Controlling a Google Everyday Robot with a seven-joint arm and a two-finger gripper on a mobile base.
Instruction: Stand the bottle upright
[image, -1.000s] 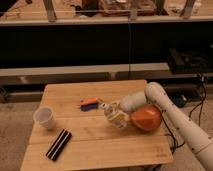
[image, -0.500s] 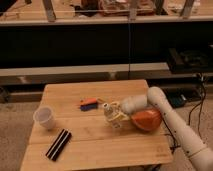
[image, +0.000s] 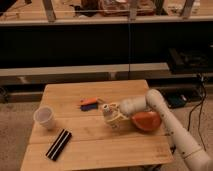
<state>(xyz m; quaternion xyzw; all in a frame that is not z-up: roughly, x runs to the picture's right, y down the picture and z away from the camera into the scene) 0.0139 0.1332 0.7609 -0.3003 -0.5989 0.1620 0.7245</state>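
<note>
The small cream bottle (image: 110, 118) with its whitish round cap (image: 106, 107) is just right of the middle of the wooden table (image: 75, 157). It is nearly upright, cap on top, with its base at the table surface. My gripper (image: 116, 119) reaches in from the right and is shut at the bottle. The white arm (image: 165, 120) runs from the gripper to the lower right.
A white cup (image: 44, 118) stands at the table's left. A flat black bar (image: 58, 144) lies at the front left. A flat orange-and-blue object (image: 90, 103) lies just behind and left of the bottle. A round orange object (image: 146, 121) sits under my arm at the right.
My gripper and the bottle have shifted slightly to the left. The bottle's cap now points more upward. Nothing else on the table has moved.
</note>
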